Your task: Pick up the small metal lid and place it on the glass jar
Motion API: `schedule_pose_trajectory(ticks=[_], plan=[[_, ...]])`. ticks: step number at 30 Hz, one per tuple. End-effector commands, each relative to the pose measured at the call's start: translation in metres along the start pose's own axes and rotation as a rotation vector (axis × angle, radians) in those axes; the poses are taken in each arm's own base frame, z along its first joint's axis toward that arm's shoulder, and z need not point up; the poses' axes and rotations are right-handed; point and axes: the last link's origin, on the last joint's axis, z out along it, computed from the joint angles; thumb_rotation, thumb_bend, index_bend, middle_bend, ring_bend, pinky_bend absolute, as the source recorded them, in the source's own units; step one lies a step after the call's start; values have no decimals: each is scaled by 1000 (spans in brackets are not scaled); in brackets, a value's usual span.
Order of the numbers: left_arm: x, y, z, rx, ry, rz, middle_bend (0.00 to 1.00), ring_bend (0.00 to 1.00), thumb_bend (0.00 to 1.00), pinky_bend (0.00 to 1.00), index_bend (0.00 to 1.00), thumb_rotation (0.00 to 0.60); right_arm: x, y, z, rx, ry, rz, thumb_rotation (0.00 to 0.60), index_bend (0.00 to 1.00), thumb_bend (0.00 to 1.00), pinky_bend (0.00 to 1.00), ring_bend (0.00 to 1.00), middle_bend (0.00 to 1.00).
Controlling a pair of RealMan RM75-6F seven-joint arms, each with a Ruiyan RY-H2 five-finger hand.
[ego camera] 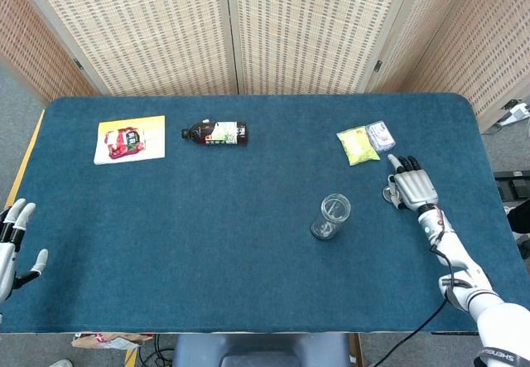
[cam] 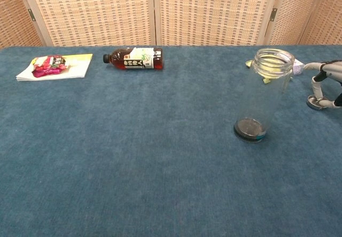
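The glass jar (ego camera: 331, 216) stands upright and uncovered right of the table's middle; the chest view shows it (cam: 271, 87) close and tall. The small metal lid (cam: 316, 104) lies flat on the cloth to the jar's right. In the head view only the lid's left edge (ego camera: 387, 193) peeks out from under my right hand (ego camera: 410, 187). That hand (cam: 330, 82) hangs over the lid with a finger on either side, one touching its rim. My left hand (ego camera: 12, 239) hovers over the table's near left edge, fingers spread, holding nothing.
A yellow-green packet (ego camera: 357, 146) and a small blue-white pack (ego camera: 381, 135) lie just beyond the right hand. A dark drink bottle (ego camera: 215, 132) lies on its side at the back middle. A booklet with a red snack bag (ego camera: 130, 139) sits at the back left.
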Motion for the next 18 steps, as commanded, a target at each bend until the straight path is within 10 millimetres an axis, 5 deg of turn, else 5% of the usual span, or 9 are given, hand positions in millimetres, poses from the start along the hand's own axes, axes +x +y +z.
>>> schedule_pose_trajectory(ticks=[1,18], plan=[[0,0,0,1,3,-4,20,0,349,83,0,600,-1,-2,1,4,-4,-2,600,595,386,0,0,4],[3,0,-2,-31,30,-17,21,0,349,83,0,600,19,-6,3,39,59,-23,600,635,386,0,0,18]])
